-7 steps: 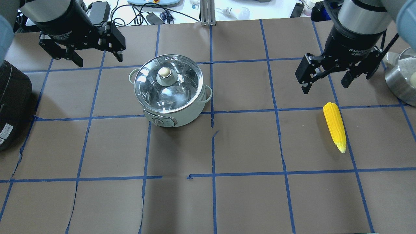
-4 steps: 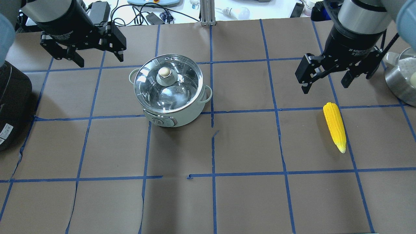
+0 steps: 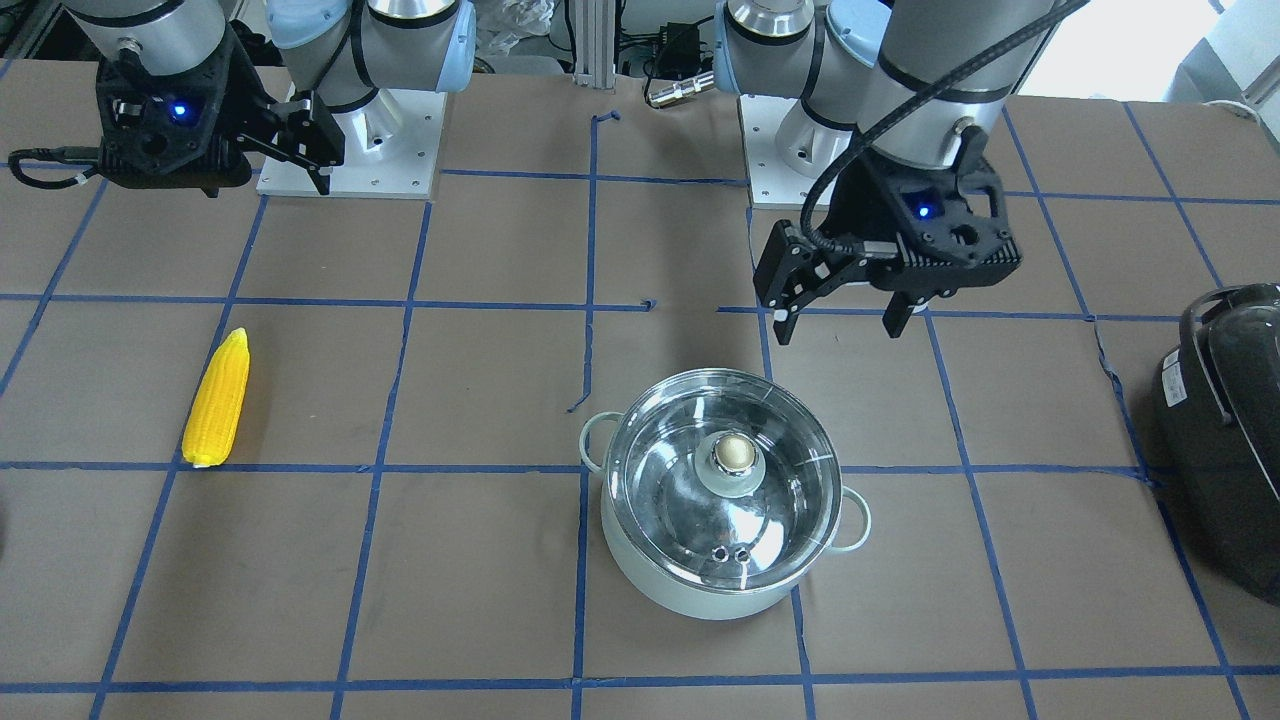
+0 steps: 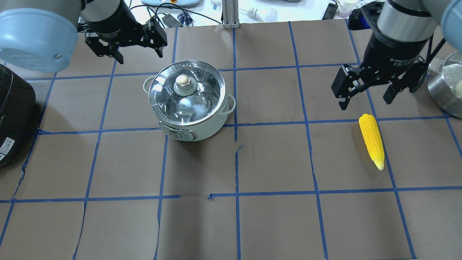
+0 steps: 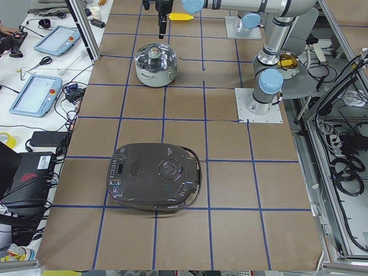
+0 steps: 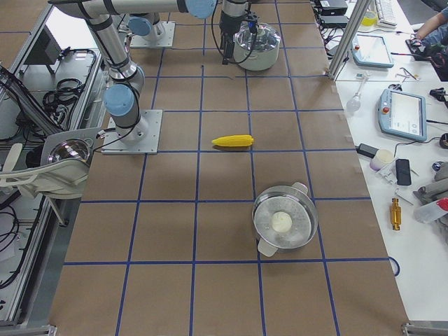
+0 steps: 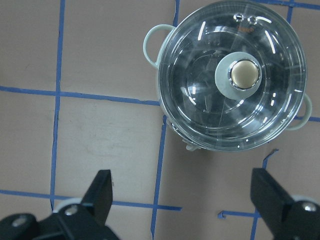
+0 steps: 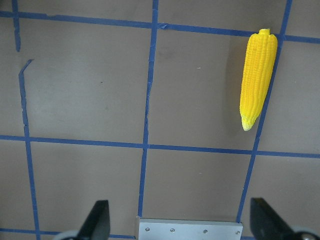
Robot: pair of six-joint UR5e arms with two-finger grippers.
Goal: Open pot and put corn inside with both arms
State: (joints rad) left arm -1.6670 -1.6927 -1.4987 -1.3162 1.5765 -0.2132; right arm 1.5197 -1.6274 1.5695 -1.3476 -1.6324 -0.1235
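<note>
The pale mint pot stands left of the table's middle with its clear glass lid on and the knob on top. It also shows in the front view and the left wrist view. The yellow corn lies flat at the right, also in the front view and the right wrist view. My left gripper is open and empty, high in the air on the pot's near-left side. My right gripper is open and empty, high in the air, well away from the corn.
A black appliance with a handle sits at the left edge. An open steel pot with a white object inside stands at the far right edge. Blue tape lines grid the brown table cover. Cables and tools lie beyond the far edge.
My left arm has swung right, bringing its gripper from the far left to the pot's near-left side. My right gripper has shifted slightly toward the corn. Pot and corn have not moved.
</note>
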